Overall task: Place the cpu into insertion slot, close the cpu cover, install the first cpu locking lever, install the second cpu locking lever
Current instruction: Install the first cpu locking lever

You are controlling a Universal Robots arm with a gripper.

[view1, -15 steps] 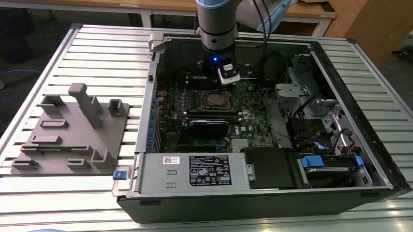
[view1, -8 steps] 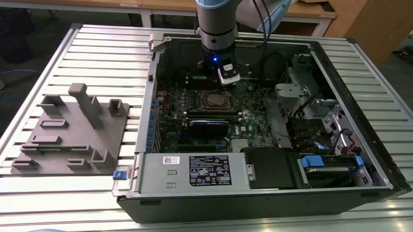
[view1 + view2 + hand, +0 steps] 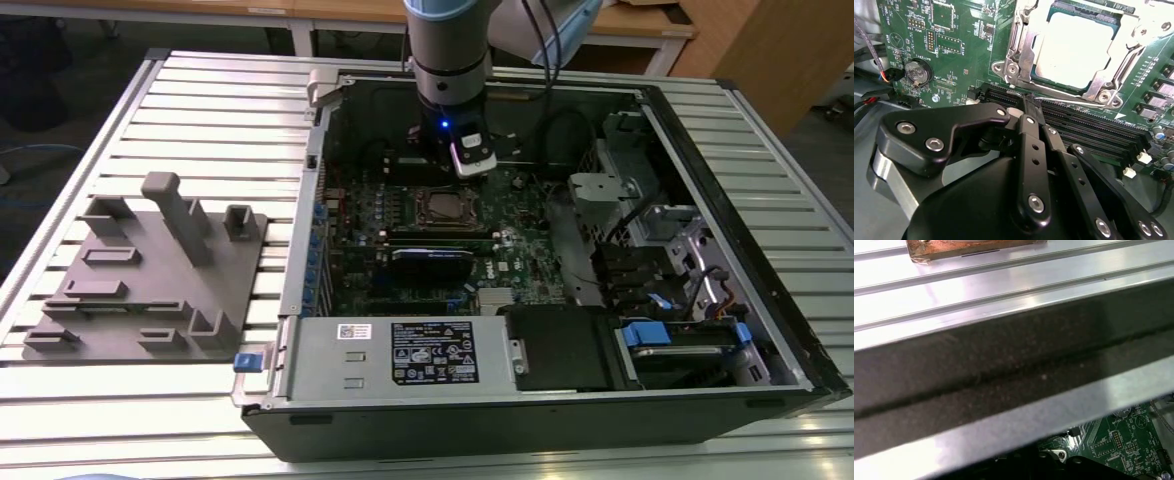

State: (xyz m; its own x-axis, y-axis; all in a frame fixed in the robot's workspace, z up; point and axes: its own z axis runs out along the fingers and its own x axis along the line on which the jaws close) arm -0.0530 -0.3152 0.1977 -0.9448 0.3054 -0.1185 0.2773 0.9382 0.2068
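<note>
- Right now, fingers point(image 3: 1030, 150) of the gripper point(image 3: 1030, 106) pressed shut, tip to tip, with nothing held between.
- Already lying flat in the insertion slot point(image 3: 419, 208): the cpu point(image 3: 1079, 45), shiny grey top facing up.
- Looks like the cpu cover point(image 3: 1023, 47) down over it, silver frame all round, chip showing through the square window.
- Straight ahead of the fingertips, just past the long black memory slots point(image 3: 1089, 125): the near edge of the cover. Close, but not touching.
- Pointing at the slot's side, not at its middle, with the fingertips over the memory slots; long way of these lined up with that same side.
- Square chip, so no long way of its own.
- Just one arm, so no choosing which is nearer; in the exterior view, hanging down into the open computer case point(image 3: 747, 330), right beside the slot.
- Green motherboard point(image 3: 954, 30) all around, with a round battery point(image 3: 919, 72) off to one side.
- Under the case, a silver surface point(image 3: 200, 110) made of long strips, with a grey holder point(image 3: 147, 270) of blocks next to the case on the exterior view's left.
- Farther back, wooden desks point(image 3: 641, 25).
</note>
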